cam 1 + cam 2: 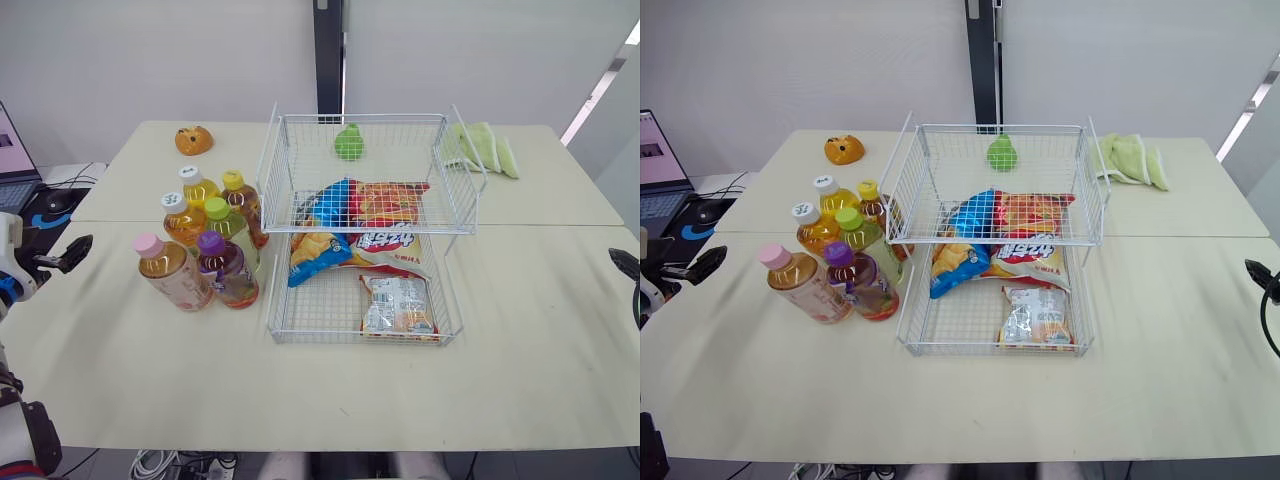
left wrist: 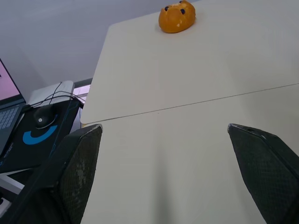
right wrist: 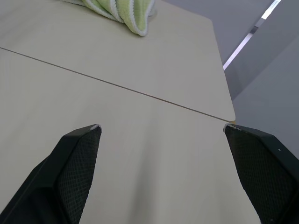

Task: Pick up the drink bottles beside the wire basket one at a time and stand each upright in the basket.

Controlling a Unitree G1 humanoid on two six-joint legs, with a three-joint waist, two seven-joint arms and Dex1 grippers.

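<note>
With the left end effector [image 2: 163,127] and right end effector [image 3: 161,126] both spread apart and empty, the bottles [image 1: 205,240] sit bunched on the worktop [image 1: 520,350] just left of the basket [image 1: 273,310], so grabbing one may topple its neighbours, and the snack bags [image 1: 370,240] inside may tip it.

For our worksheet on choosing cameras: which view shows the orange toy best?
The left wrist view: the orange toy is large, unblocked, with dark markings visible. Both eye views show it whole but small, beyond the bottles. The right wrist view looks toward the green cloth.

Head pair overlooks basket [image 1: 330,312], wrists skim table [image 2: 187,154]
</note>
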